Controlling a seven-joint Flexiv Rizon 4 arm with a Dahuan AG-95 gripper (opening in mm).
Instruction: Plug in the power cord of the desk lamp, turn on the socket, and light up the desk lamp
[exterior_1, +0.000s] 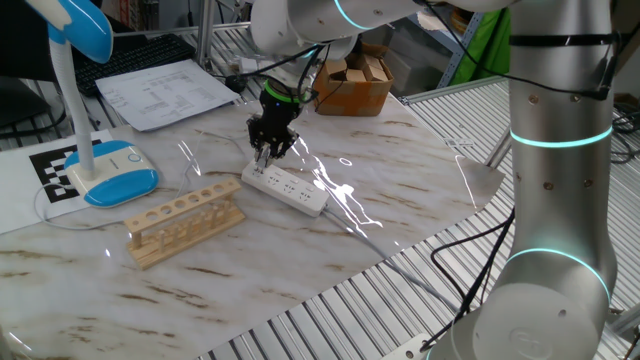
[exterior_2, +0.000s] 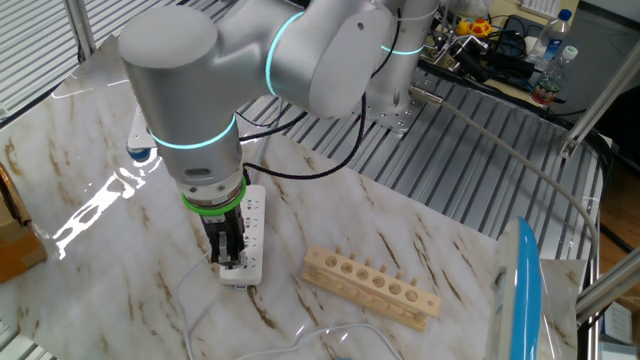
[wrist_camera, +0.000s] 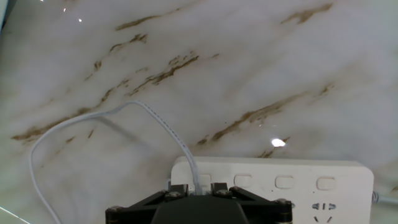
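Gripper pinching narrowly, seemingly holding cord plug, pressing onto strip end outlet; lamp well apart. Risking misaligned prongs jamming, or strip sliding.

The long white plastic power strip lies on a table top of white marble pattern with brown veins. The thin white wire matches it in colour. The plastic desk lamp has a white neck, a blue oval head and a white base rimmed in blue. The pale wooden rack with round holes is light tan. The black two-finger gripper hangs below a green ring, and the silver-grey arm carries glowing turquoise bands.
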